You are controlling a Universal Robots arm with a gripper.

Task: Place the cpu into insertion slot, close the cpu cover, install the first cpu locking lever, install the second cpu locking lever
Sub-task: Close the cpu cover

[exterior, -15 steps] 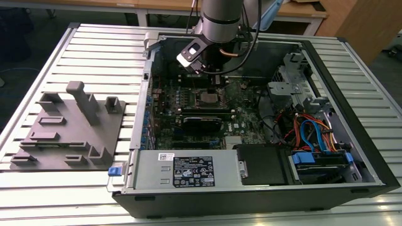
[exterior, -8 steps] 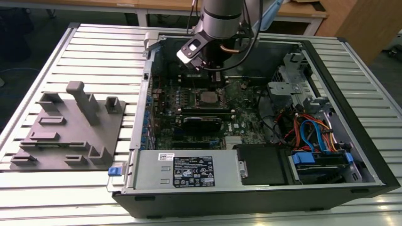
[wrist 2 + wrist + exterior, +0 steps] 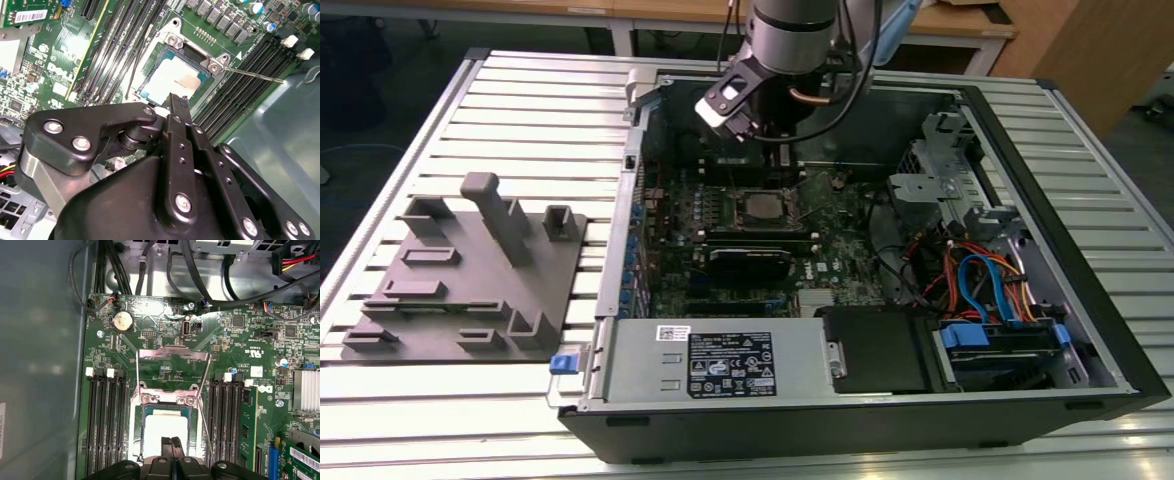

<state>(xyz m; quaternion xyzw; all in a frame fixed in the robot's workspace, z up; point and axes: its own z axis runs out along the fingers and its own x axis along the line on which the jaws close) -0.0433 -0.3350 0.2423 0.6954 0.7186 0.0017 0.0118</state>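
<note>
The cpu [image 3: 165, 426] lies in the insertion slot [image 3: 135, 435], lower middle of the first wrist view, with the fingers [image 3: 166, 445] clenched on nothing just above it. The cpu cover [image 3: 173, 354] seems swung open. A crooked downward push could shift the chip and bend pins.

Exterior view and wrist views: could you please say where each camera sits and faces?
Exterior view: off the arm, above, looking down into the open case; the arm shows.
First wrist view: on the wrist, facing the board; the hand shows.
Second wrist view: on the wrist, looking along the hand.
Both wrist views share the cpu.
</note>
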